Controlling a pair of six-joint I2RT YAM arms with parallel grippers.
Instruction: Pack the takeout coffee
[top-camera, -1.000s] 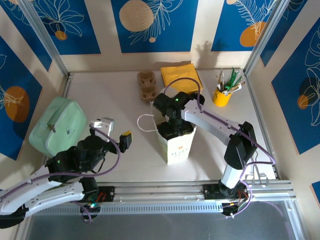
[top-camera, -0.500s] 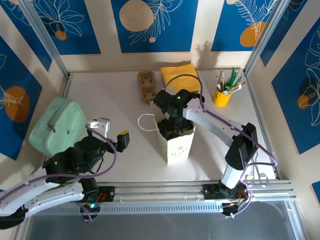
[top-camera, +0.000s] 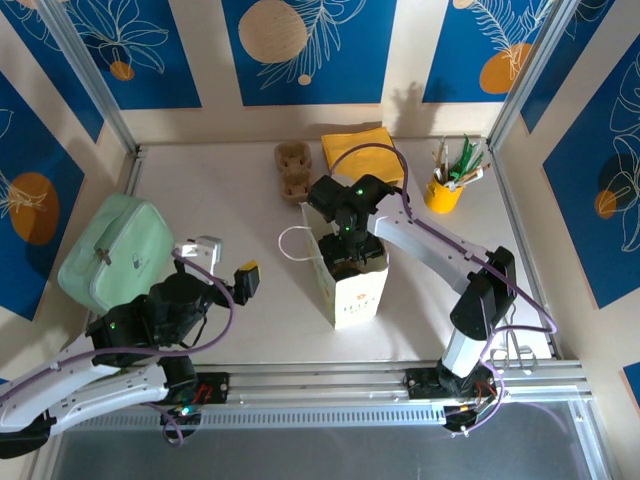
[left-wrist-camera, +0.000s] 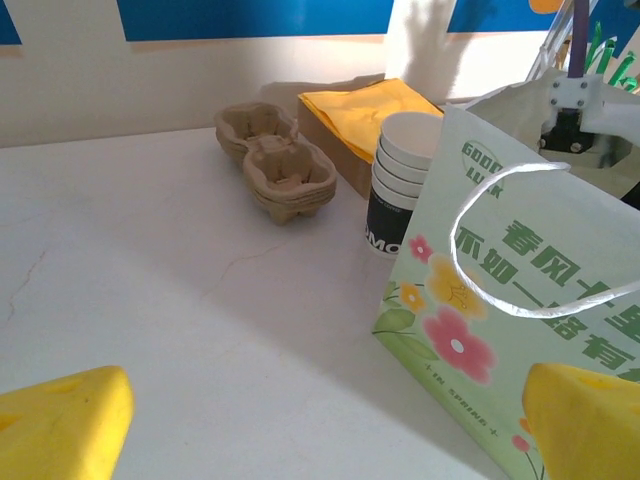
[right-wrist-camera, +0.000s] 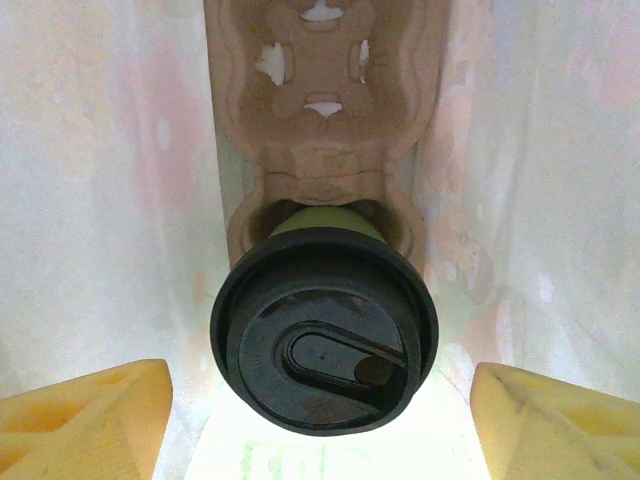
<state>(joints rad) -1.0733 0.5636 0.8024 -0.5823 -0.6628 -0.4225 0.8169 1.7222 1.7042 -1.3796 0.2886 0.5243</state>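
black plastic tops the takeout coffee (right-wrist-camera: 324, 330), a small paper cup with a round lid. it stands inside the pale floral-printed paper bag (top-camera: 352, 290), seated in one socket of a brown moulded pulp carrier (right-wrist-camera: 325, 100) on the bag's floor. the cup is upright, its long axis running straight up the bag, with the lid facing the bag's mouth. the lid's oval sip recess slants toward the lower right of the right wrist view.

the right pincer (right-wrist-camera: 320, 425) hangs within the bag above the cup. its yellow foam pads (right-wrist-camera: 85, 420) are spread wide to either side of the lid, touching nothing.

on the bag's side, green print reads "good luck" near the top. large green chinese characters run below it, and small "in spring" sits near the base, beside painted flowers.

the left pincer (left-wrist-camera: 320, 430) hovers over the white desk (top-camera: 230, 200) left of the bag, its pads parted and empty. behind the bag stands a stack of lidless white cups (left-wrist-camera: 405, 180). the lettering on its black sleeve is cut off and unreadable.
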